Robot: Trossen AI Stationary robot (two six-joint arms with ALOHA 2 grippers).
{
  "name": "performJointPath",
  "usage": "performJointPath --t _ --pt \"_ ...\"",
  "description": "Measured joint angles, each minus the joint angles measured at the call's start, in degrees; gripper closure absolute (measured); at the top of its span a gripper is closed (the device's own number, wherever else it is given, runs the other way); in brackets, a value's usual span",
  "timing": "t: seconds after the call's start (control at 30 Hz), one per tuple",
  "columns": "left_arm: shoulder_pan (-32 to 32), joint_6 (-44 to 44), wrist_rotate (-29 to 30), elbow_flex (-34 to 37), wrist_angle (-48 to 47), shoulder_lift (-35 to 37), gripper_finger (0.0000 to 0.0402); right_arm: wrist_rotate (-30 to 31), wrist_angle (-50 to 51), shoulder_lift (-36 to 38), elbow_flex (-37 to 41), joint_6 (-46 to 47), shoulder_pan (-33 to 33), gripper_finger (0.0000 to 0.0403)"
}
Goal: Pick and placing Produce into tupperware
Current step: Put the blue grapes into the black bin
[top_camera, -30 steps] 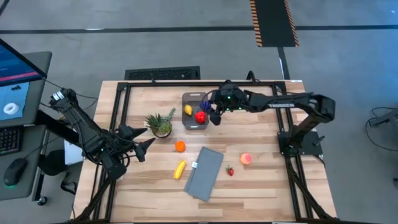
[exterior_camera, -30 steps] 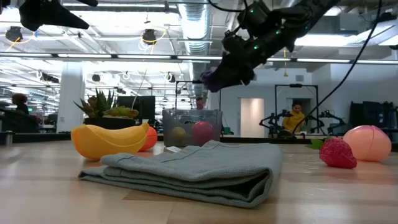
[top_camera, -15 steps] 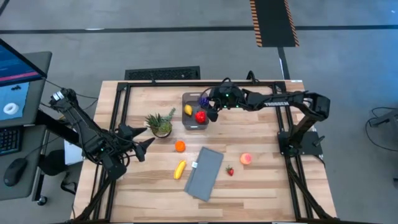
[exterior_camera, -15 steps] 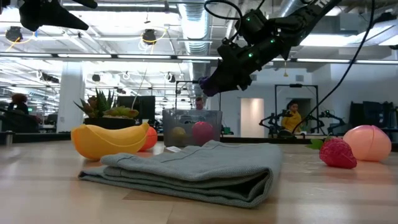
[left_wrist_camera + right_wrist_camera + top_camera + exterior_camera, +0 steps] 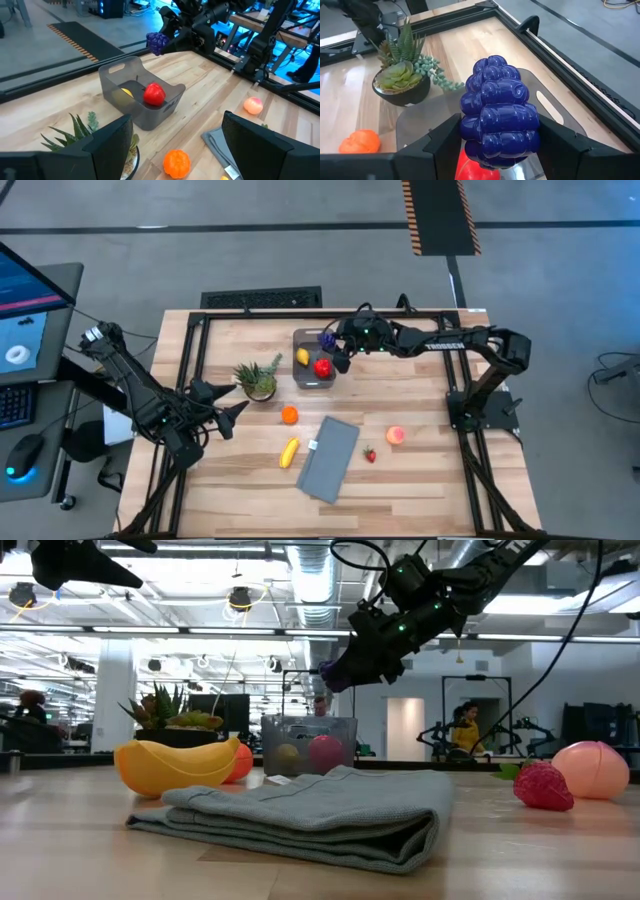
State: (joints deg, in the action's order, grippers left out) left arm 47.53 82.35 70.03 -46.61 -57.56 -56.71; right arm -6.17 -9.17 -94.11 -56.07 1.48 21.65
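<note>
Shifted toward 12 o'clock since earlier: right pincer (image 5: 331, 346), clamped on purple grapes (image 5: 498, 112), above tupperware (image 5: 312, 374) holding lemon (image 5: 302, 357) and red fruit (image 5: 322, 367). Placing step; next: lower, release. Left pincer (image 5: 232, 414) idle at 8 o'clock, spread, empty.

Deep purple-blue grapes (image 5: 499, 112), a clear grey tub (image 5: 312, 359) holding a red fruit (image 5: 154, 93) and a yellow lemon (image 5: 302, 357). Lower down in the overhead shot: orange (image 5: 289, 415), yellow banana (image 5: 289, 452), grey-blue cloth (image 5: 329, 458), tiny red strawberry (image 5: 370, 454), pink peach (image 5: 396, 435). Green plant (image 5: 258, 379), pale wood table (image 5: 400, 395).
</note>
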Motion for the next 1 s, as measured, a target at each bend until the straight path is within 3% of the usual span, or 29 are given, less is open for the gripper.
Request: performJointPath --t 0.37,1.0 --pt "0.0 0.0 0.3 0.0 0.0 0.0 0.0107 0.2 -0.3 -0.2 -0.6 0.0 0.0 0.0159" --pt "0.0 0.0 1.2 0.0 0.4 0.1 0.0107 -0.2 15.6 -17.8 -21.0 0.1 0.1 0.0159"
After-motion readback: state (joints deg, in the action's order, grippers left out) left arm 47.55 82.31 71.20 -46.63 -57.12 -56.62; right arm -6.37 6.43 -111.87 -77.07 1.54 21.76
